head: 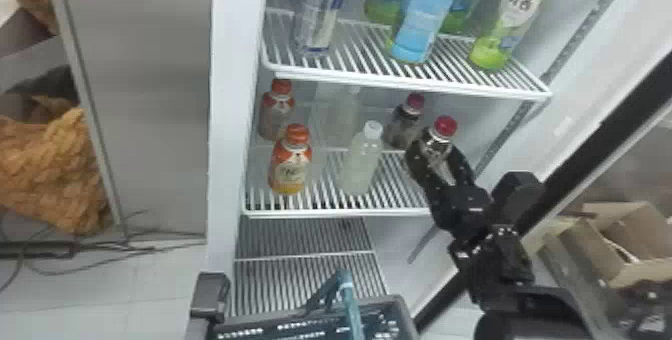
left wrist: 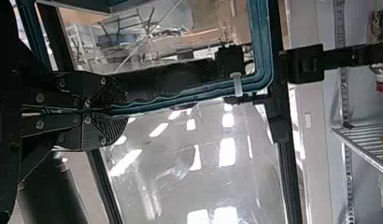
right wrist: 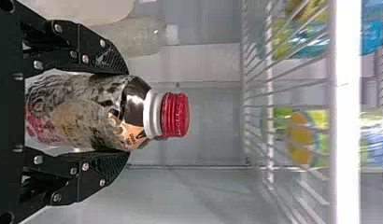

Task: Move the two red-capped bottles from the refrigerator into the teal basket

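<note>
Teal basket (left wrist: 263,42), bottles (head: 289,174) in refrigerator (head: 231,89), red-capped one (right wrist: 87,112) gripped

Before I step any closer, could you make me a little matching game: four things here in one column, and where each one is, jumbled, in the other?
Things
1. Nearer red-capped bottle
2. Farther red-capped bottle
3. Nearer orange-capped bottle
4. Teal basket handle

Places
A. Toward the left side of the refrigerator shelf
B. Pinched in the left gripper
C. Between the fingers of the right gripper
D. Farther back in the refrigerator, behind the held bottle

Right pairs: 1-C, 2-D, 3-A, 4-B
</note>
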`<control>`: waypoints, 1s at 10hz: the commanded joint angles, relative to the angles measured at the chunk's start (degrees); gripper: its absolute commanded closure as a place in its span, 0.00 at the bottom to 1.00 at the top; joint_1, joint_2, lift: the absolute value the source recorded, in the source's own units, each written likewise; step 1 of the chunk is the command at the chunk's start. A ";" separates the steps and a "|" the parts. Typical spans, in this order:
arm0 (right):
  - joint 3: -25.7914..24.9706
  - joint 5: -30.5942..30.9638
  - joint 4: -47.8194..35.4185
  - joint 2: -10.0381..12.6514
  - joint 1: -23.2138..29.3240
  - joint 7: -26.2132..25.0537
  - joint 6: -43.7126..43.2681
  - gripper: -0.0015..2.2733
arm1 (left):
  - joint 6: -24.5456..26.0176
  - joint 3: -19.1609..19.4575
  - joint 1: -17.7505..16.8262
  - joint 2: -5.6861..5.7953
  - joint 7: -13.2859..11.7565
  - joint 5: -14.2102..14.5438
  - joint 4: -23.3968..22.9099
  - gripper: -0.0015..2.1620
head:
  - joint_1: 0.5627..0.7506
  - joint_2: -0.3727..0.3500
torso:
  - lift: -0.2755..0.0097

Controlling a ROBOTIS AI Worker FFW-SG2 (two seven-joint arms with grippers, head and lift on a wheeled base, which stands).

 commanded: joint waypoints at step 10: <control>-8.35 -3.80 -26.46 0.53 16.66 9.40 19.17 0.27 | -0.28 1.86 0.70 -0.26 0.00 -1.03 0.03 0.51 | 0.70 0.03 | 0.17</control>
